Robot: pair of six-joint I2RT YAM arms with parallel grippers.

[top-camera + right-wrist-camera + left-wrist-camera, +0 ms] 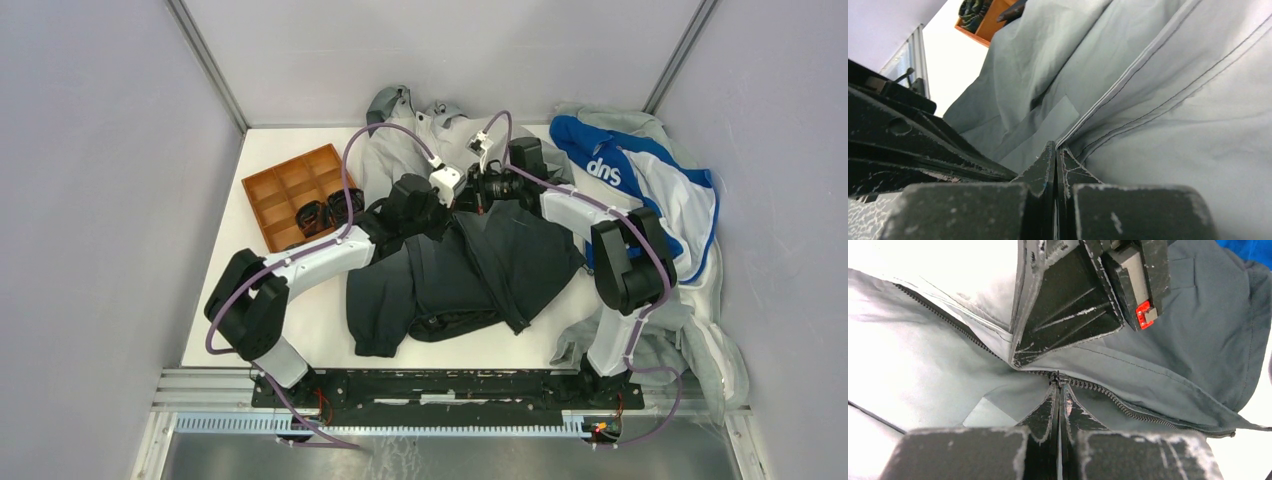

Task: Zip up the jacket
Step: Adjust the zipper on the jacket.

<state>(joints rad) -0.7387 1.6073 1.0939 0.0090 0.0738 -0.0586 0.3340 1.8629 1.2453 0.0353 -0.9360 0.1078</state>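
The left gripper (1058, 390) has its fingers pressed together, and their tips pinch the zipper (1108, 401) right at the slider (1056, 376). From there the teeth run joined to 4 o'clock, down to the hem, and only the part toward 10 o'clock is not closed. The right gripper (1056, 150) is tight too, nipping a seam fold of the jacket (470, 270) just beside. The jacket lies in the middle of the table (330, 340), hood at 12 o'clock and dark hem at 6. The step seems to be the pull itself. Next, the left should draw the slider toward the hood while the right holds the cloth taut, because slack cloth could jam the teeth.
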